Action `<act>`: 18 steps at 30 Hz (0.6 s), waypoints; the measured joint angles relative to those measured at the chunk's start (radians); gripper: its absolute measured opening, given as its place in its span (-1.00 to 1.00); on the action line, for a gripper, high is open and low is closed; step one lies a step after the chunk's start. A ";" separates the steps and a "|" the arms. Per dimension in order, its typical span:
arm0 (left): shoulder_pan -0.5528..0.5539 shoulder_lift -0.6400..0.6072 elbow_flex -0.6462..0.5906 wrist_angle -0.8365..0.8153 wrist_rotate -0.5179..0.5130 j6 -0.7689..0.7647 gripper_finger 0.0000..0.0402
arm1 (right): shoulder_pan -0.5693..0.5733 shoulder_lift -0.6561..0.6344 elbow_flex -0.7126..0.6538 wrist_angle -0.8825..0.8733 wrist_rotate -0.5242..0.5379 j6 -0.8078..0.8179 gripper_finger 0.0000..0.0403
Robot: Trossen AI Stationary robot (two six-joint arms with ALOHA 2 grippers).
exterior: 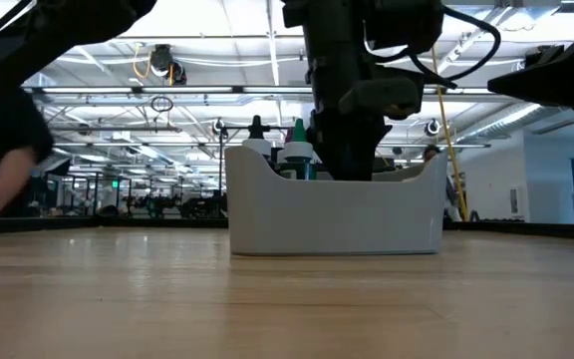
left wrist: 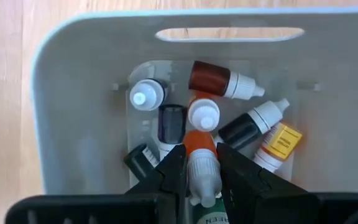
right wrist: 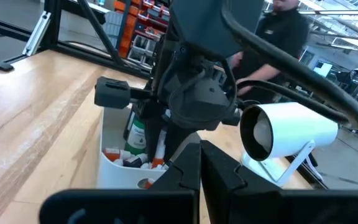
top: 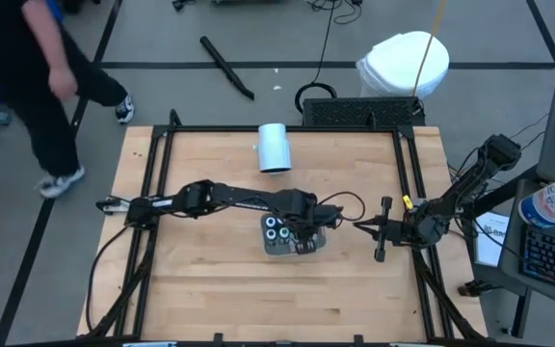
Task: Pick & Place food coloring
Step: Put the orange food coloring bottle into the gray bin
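Closing on an orange food-coloring bottle [left wrist: 202, 163] inside the grey tray [left wrist: 73, 93], my left gripper [left wrist: 197, 171] risks dragging neighbouring bottles [left wrist: 229, 81] up if I lift crookedly; right gripper [top: 379, 229] waits closed, right of the tray.

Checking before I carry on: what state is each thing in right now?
Left gripper: down in the tray, closing on an orange bottle.
Right gripper: shut, empty, waiting right of the tray.
Grey tray: upright, holding bottles.
Other bottles: some upright, some lying jumbled, caps on.
White cylinder: on its side.
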 joint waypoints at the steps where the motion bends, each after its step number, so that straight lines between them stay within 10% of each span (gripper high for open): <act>1: 0.000 0.006 0.000 0.007 0.000 0.001 -0.62 | 0.000 0.000 0.000 0.000 0.000 0.000 -1.00; 18: 0.010 0.028 0.000 0.020 -0.001 0.028 -0.60 | 0.000 0.000 0.000 0.004 -0.002 0.000 -1.00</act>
